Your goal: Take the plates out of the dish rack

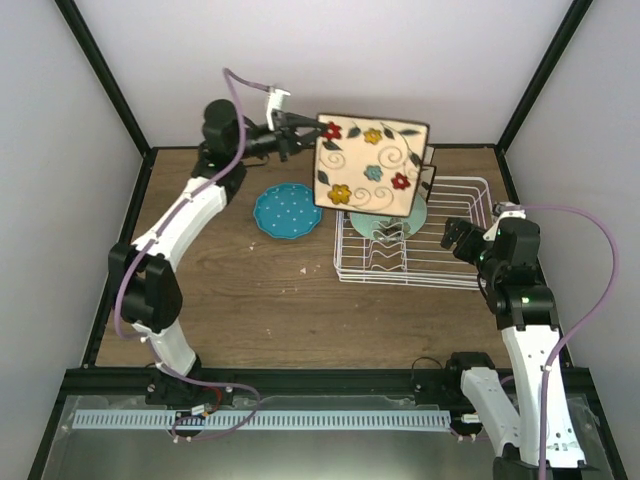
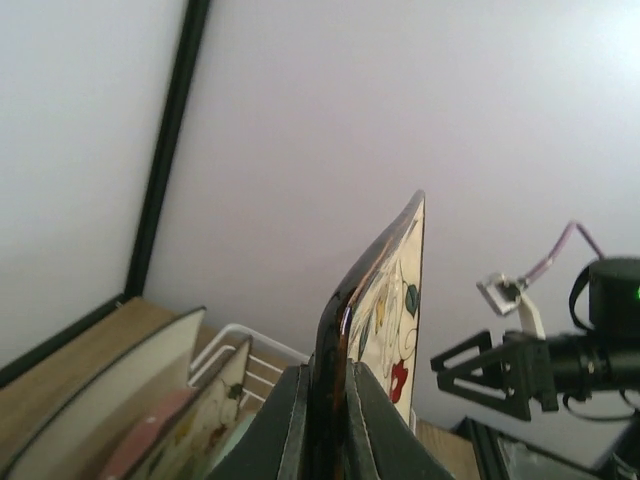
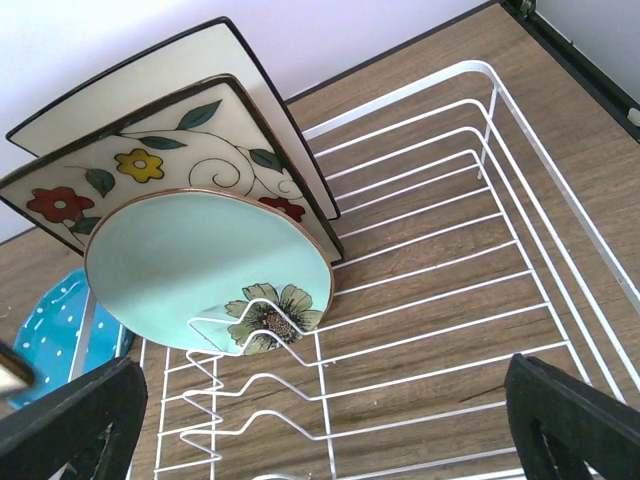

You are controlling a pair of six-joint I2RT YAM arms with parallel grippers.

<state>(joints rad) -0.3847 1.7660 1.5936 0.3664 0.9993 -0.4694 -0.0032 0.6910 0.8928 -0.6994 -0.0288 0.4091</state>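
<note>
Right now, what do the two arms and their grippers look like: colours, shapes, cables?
The left arm and right arm both have white links with black joint housings. A lilac cable loops off the left arm, and a matching cable loops off the right. The left gripper and right gripper are black, each with two flat fingers. No markings are legible.

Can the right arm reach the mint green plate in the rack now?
Probably yes. The right gripper hovers over the bare end of the dish rack, jaws open, facing the mint green plate, the frontmost one there. The square floral plate in the left gripper hangs higher.
</note>
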